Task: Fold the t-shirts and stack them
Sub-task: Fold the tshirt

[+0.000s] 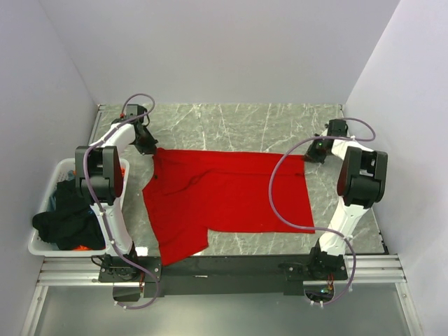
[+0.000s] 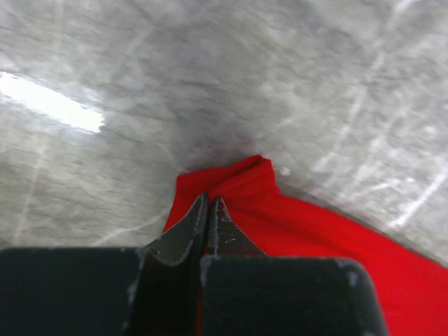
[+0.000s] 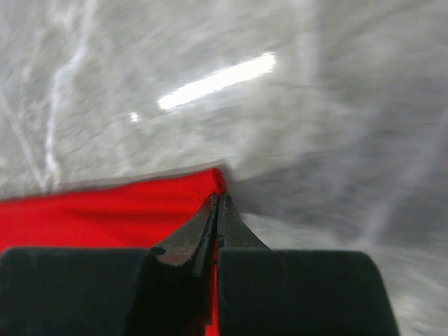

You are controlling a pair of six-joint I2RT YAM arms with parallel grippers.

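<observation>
A plain red t-shirt (image 1: 224,199) lies spread across the middle of the marble table. My left gripper (image 1: 148,147) is shut on its far left corner; in the left wrist view the red cloth (image 2: 294,224) bunches at the closed fingertips (image 2: 208,201). At the far right corner my right gripper (image 1: 311,155) is shut on the shirt's edge; the right wrist view shows the red cloth (image 3: 105,210) pinched at the closed tips (image 3: 217,198). Black t-shirts (image 1: 66,213) sit heaped in the basket at the left.
A white slotted basket (image 1: 56,171) stands at the table's left edge beside the left arm. Grey walls close in the table on three sides. The shirt's near left part hangs over the black front rail (image 1: 231,264).
</observation>
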